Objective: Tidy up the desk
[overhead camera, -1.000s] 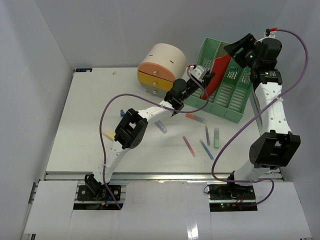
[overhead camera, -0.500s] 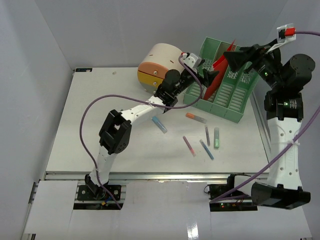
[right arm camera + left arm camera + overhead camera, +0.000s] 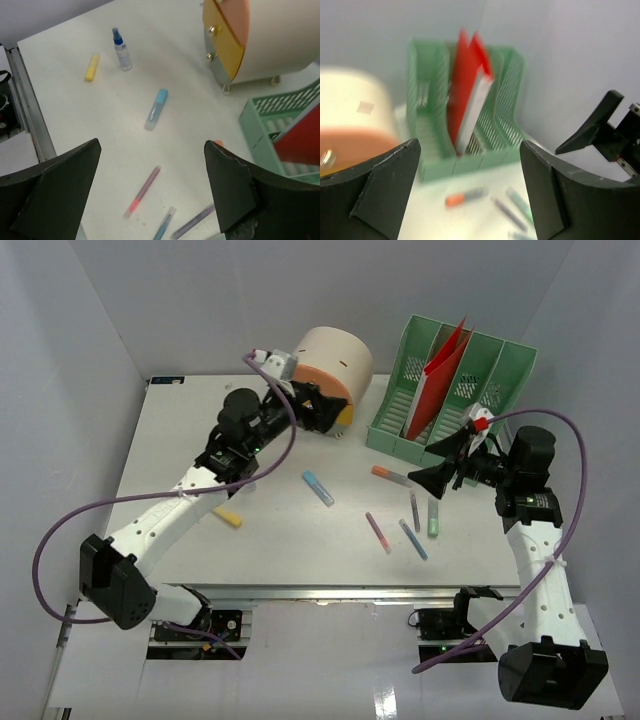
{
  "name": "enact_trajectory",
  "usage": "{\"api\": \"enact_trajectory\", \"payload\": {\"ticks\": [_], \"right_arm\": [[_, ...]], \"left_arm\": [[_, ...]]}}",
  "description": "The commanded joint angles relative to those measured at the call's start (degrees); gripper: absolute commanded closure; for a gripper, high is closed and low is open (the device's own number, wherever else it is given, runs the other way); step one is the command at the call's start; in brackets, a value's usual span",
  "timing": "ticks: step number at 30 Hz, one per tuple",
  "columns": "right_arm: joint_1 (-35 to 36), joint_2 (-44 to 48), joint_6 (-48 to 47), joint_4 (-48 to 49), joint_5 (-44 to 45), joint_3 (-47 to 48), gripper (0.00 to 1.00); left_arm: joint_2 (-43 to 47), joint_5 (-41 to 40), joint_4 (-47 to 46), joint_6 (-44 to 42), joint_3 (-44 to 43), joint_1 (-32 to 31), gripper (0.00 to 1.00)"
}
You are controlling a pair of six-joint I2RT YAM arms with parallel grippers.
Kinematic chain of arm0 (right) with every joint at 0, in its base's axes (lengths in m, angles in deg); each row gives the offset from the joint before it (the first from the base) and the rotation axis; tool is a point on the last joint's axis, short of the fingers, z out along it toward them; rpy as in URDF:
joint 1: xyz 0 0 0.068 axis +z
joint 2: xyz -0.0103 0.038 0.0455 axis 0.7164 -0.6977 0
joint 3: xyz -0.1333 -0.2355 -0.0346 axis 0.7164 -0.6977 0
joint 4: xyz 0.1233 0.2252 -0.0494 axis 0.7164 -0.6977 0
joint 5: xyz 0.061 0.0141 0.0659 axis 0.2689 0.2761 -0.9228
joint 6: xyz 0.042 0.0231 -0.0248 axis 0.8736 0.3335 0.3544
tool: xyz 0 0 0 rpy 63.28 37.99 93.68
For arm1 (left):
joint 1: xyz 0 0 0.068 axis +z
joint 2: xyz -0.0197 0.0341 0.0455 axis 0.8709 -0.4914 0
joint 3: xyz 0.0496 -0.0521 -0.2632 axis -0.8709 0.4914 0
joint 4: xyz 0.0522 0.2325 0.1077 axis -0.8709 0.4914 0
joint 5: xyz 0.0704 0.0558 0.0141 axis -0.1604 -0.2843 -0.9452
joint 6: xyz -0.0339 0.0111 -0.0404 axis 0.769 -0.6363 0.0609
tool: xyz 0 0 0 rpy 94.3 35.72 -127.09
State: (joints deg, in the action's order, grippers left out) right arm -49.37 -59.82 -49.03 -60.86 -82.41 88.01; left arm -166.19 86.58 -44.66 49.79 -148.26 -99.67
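Across the middle of the overhead view lies the large flat white rectangular desk point(image 3: 290, 555), its metal rail along the near edge just ahead of the arm bases. At its far right stands a green slotted plastic file rack point(image 3: 500, 370) with a flat red folder point(image 3: 437, 370) upright in one slot. Left of the rack sits a cream round drawer unit point(image 3: 335, 355) with orange and yellow fronts. The left gripper point(image 3: 322, 410) hangs just in front of that unit, fingers spread wide with nothing between them. The right gripper point(image 3: 437, 465) is near the rack's front, above the desk, its fingers likewise wide apart and empty. Scattered on the desk are a light-blue highlighter point(image 3: 318, 488), an orange-capped marker point(image 3: 392, 476), a yellow highlighter point(image 3: 227, 517), a pink pen point(image 3: 378, 532), a blue pen point(image 3: 413, 540), a thin dark pen point(image 3: 414, 510) and a green marker point(image 3: 433, 515). A small clear spray bottle with a blue top point(image 3: 121, 50) is near the yellow highlighter
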Motion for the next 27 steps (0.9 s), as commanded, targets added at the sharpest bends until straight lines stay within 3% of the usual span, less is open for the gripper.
{"api": "enact_trajectory", "payload": {"ticks": [1, 4, 7, 16, 27], "right_arm": [[-0.06, 2.06, -7.8, -0.08, -2.44, -9.23, 0.1], [-0.34, 3.07, -10.69, 0.3, -2.09, -12.26, 0.1], [-0.73, 3.34, -12.94, 1.7, -3.42, -15.86, 0.09], [-7.84, 3.53, -17.31, 5.14, -10.76, -22.49, 0.0], [-8.34, 3.83, -16.37, 5.36, -9.65, -22.55, 0.0]], "left_arm": [[3.1, 11.87, 16.37, 11.08, 10.07, 14.97, 0.13], [0.06, 21.64, 17.07, 14.4, 11.39, 24.3, 0.21], [-6.89, 25.55, 15.58, 15.94, 7.45, 27.6, 0.24], [-25.92, 28.35, 10.64, 22.46, -9.4, 27.95, 0.33], [-31.98, 32.81, 0.9, 31.11, -14.78, 27.25, 0.4]]}}
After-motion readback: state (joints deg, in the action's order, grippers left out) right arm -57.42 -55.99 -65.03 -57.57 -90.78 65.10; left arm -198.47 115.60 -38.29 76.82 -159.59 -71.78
